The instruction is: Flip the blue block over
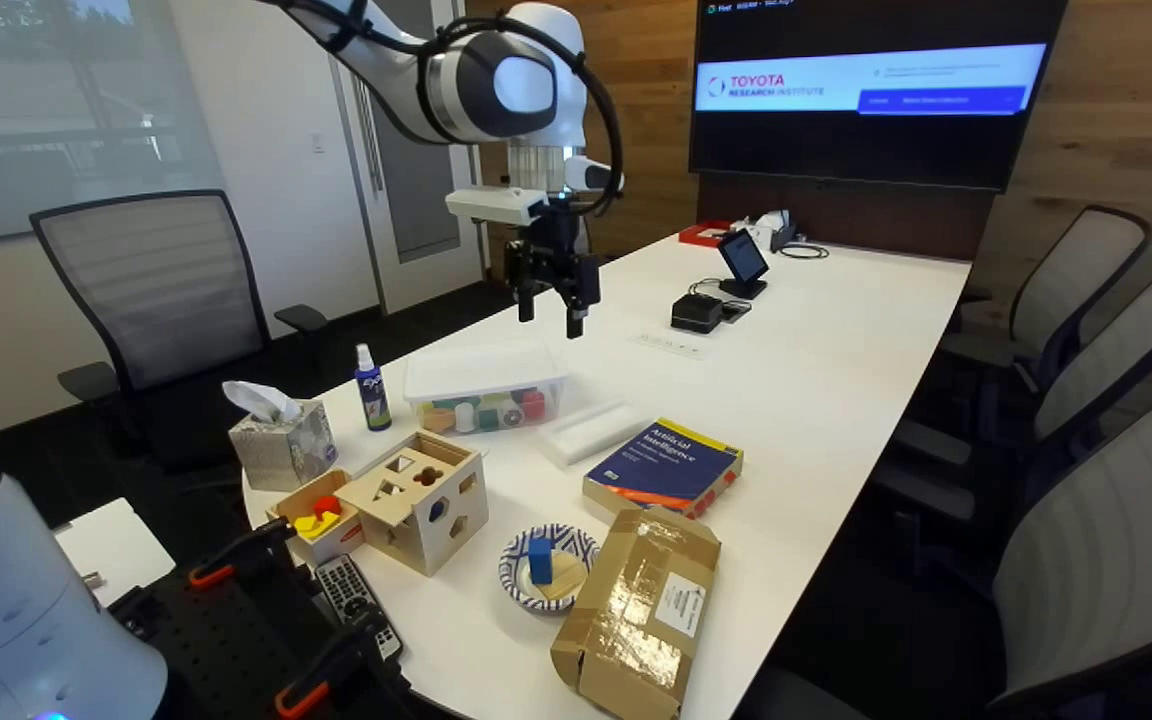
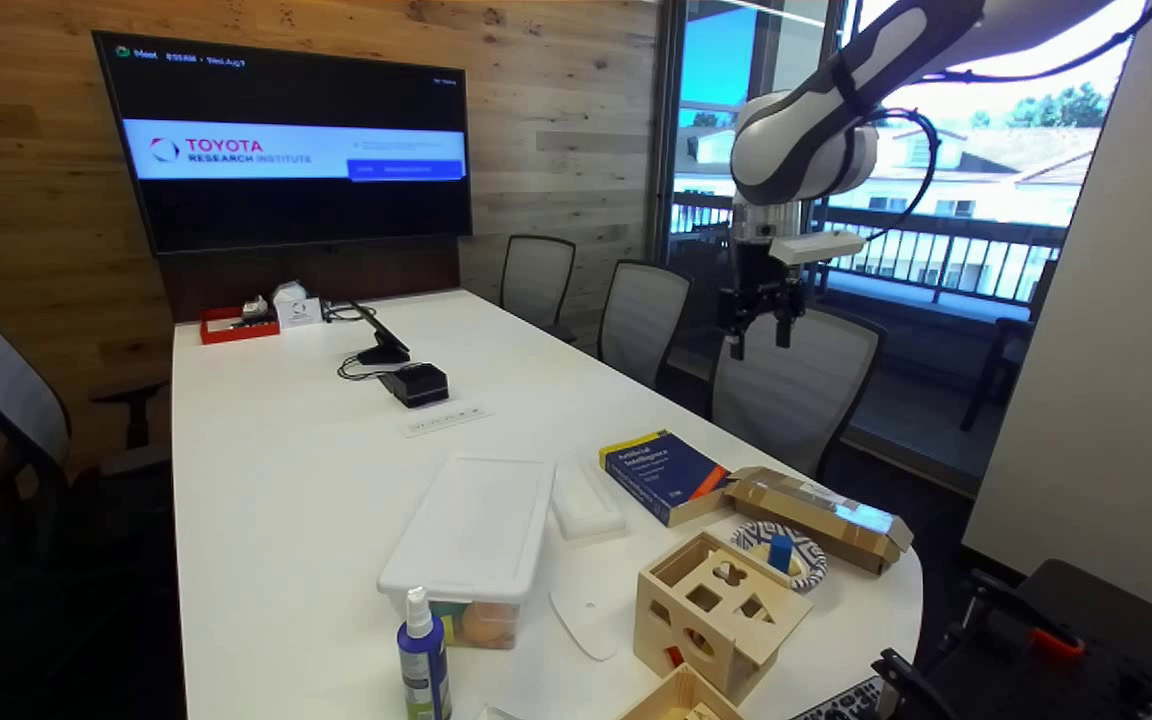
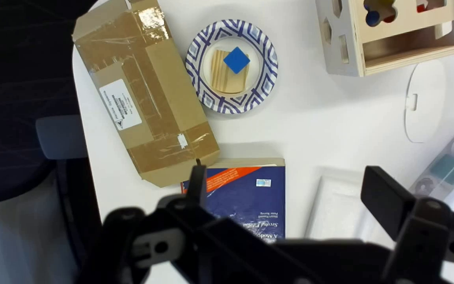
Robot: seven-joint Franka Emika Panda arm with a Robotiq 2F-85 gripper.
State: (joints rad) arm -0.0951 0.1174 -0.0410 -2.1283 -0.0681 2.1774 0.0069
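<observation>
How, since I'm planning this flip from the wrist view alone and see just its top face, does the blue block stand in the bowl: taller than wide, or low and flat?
Observer: Taller than wide: in both exterior views the blue block stands upright in the patterned bowl.
Operator: Good. And how high am I right now?
Observer: In both exterior views the gripper hangs well above the table.
Operator: Is anything upright standing outside my frame?
Observer: Yes, a spray bottle stands next to the lidded plastic tub.
</observation>
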